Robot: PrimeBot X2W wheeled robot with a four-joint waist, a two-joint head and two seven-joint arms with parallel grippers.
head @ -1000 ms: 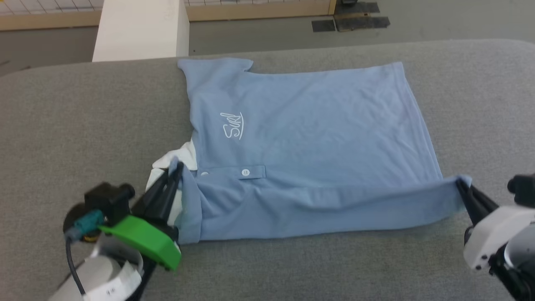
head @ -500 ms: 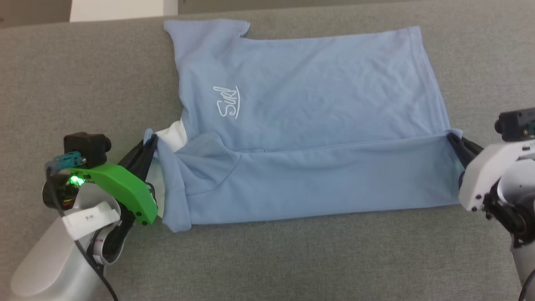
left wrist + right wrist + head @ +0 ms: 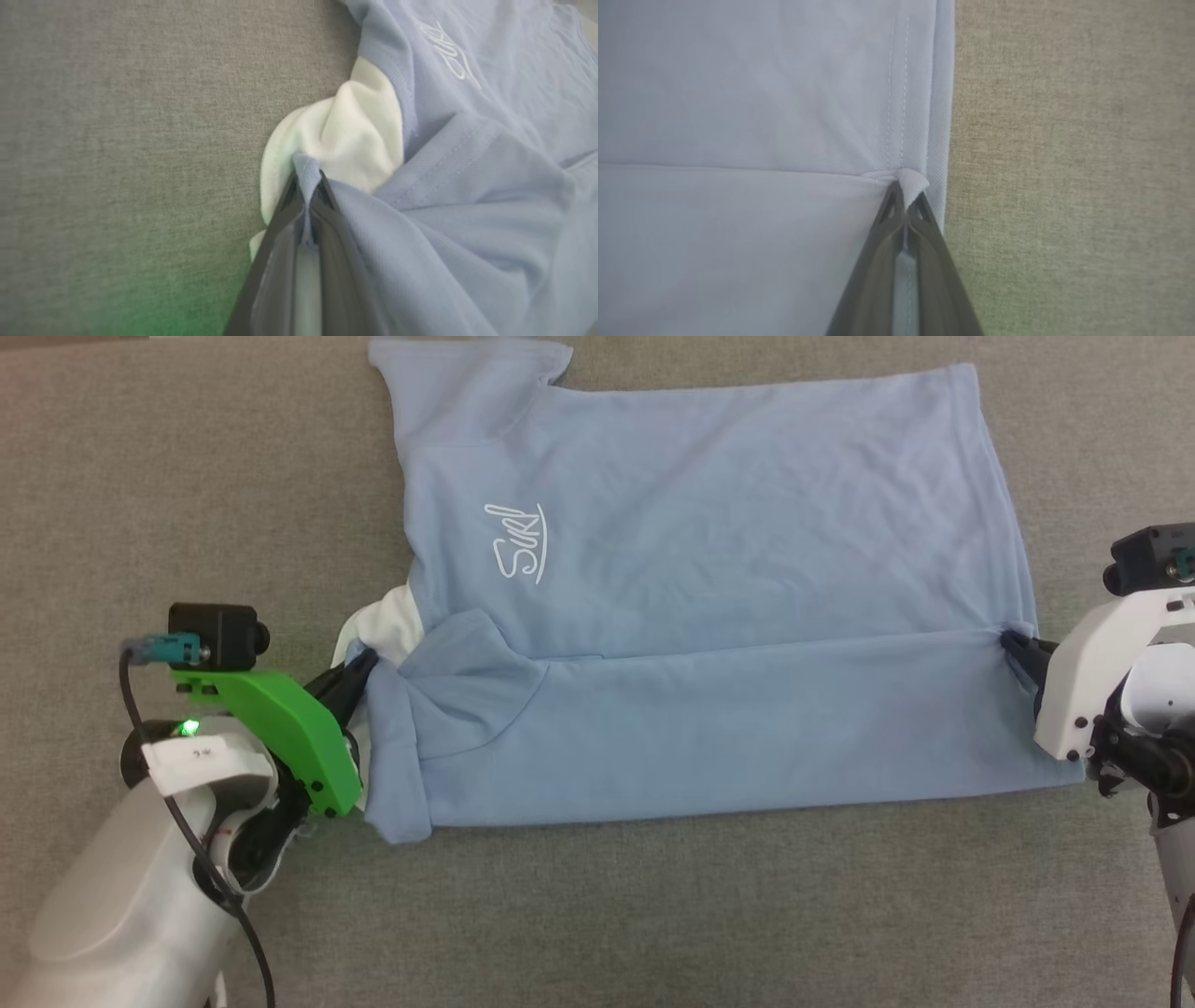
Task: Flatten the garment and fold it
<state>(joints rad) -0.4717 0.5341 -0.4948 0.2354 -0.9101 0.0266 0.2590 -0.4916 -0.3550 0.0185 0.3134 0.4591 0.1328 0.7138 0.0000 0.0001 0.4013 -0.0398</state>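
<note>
On my left, the pale left forearm comes up from the bottom corner of the head view and angles in toward the middle, with a green bracket [image 3: 280,728] on its wrist. The left gripper [image 3: 359,667] lies low over the grey fabric surface [image 3: 187,476] with its fingers pointing at the shirt's neck end. In the left wrist view, that left gripper [image 3: 307,177] is pinched together on a small peak of blue cloth just beside the bunched white collar [image 3: 345,135]. The one garment [image 3: 700,569] lies spread across the middle of the surface, chest up. Its single white script logo [image 3: 518,543] shows, and one sleeve is out flat at the far left corner. A near strip of the shirt is turned over onto the body, and its edge runs straight from one claw to the other. On my right, the white right wrist reaches in from the edge. The right gripper [image 3: 1013,649] is clamped tight on the hem corner of that strip. The right wrist view shows the two fingers [image 3: 887,219] meeting on a nub of cloth beside the stitched hem. That makes two claws, and both are gripping the same shirt.
</note>
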